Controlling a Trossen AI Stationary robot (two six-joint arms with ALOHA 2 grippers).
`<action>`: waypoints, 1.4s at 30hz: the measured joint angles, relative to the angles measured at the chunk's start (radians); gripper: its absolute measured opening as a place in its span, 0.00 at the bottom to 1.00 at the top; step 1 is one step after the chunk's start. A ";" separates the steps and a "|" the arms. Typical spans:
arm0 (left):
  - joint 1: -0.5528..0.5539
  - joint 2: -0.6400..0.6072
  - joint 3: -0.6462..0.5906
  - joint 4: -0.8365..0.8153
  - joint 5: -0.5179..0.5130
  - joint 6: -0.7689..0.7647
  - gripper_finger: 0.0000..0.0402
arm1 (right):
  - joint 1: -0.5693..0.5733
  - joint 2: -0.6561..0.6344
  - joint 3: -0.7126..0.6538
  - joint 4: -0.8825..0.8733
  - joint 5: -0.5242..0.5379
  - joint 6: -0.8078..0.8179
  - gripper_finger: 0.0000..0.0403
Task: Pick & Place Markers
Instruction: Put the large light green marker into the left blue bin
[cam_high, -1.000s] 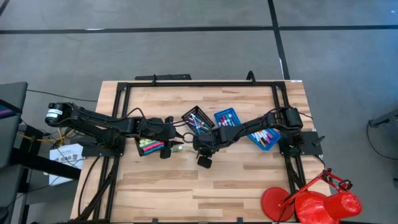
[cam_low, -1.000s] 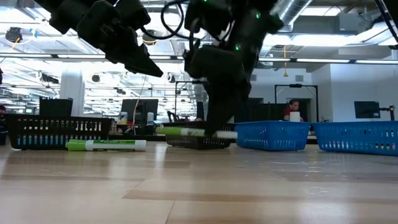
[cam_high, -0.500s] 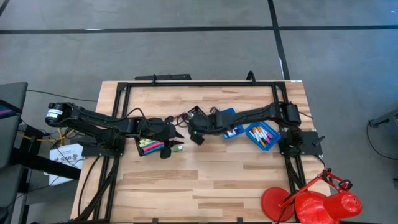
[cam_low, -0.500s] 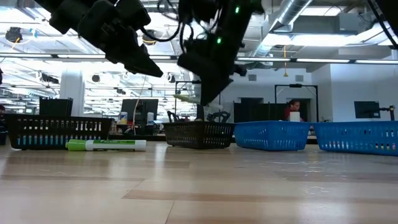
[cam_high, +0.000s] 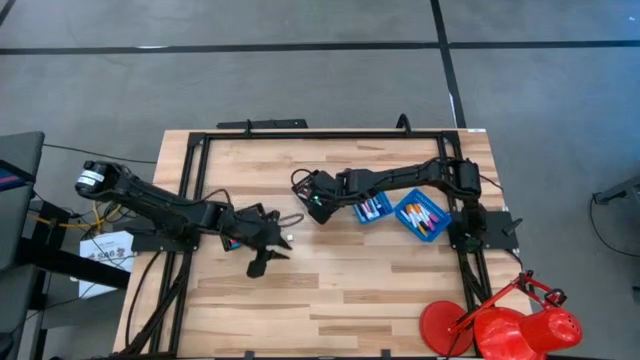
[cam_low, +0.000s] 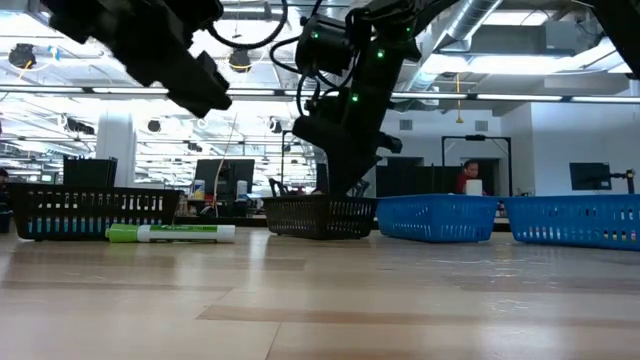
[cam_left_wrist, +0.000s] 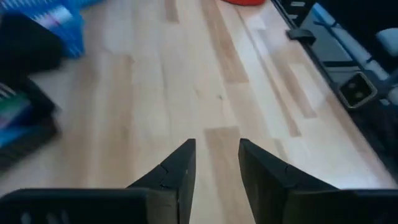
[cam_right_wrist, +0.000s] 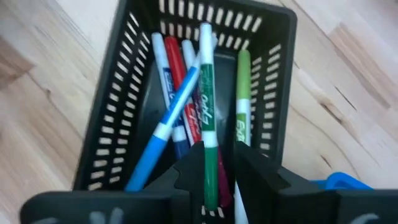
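Note:
My right gripper (cam_high: 318, 200) (cam_right_wrist: 217, 149) hangs over the black mesh tray (cam_right_wrist: 124, 118) in the middle of the table, part open and empty. Blue, red and light green markers (cam_right_wrist: 180, 81) lie in that tray. In the low view my right gripper (cam_low: 350, 180) points down just above the tray (cam_low: 320, 216). My left gripper (cam_high: 262, 264) (cam_left_wrist: 216, 146) is open over bare wood, nearer the near edge. A light green marker (cam_low: 170, 233) lies flat on the table beside the left black tray (cam_low: 95, 211). My right gripper holds nothing between its two fingers (cam_right_wrist: 189, 168). A dark green marker lies among the other markers in the tray, with its white end away from the gripper. The gripper comes from above, slanting down.
Two blue trays (cam_high: 370, 208) (cam_high: 422, 216) with markers stand to the right of the black tray. A red desk lamp (cam_high: 500, 325) sits at the near right corner. A black frame (cam_high: 300, 135) rims the table. Bare wood (cam_high: 350, 290) fills the near half.
My right gripper, shut on a light green marker, rose from the table's middle and moved toward the far edge until it hung over the middle black tray, then opened and left the marker in the tray. My left gripper moved from beside the left black tray toward the near edge.

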 joint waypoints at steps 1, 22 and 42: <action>-0.018 0.011 0.000 0.001 -0.005 -0.034 0.29 | 0.002 0.000 0.001 0.008 0.000 -0.002 0.19; 0.003 0.285 0.000 -0.108 -0.363 -0.137 0.29 | 0.140 0.000 0.001 0.062 -0.002 -0.056 0.28; 0.073 0.340 0.004 -0.162 -0.274 -0.113 0.21 | 0.273 -0.007 0.035 0.075 -0.052 -0.103 0.28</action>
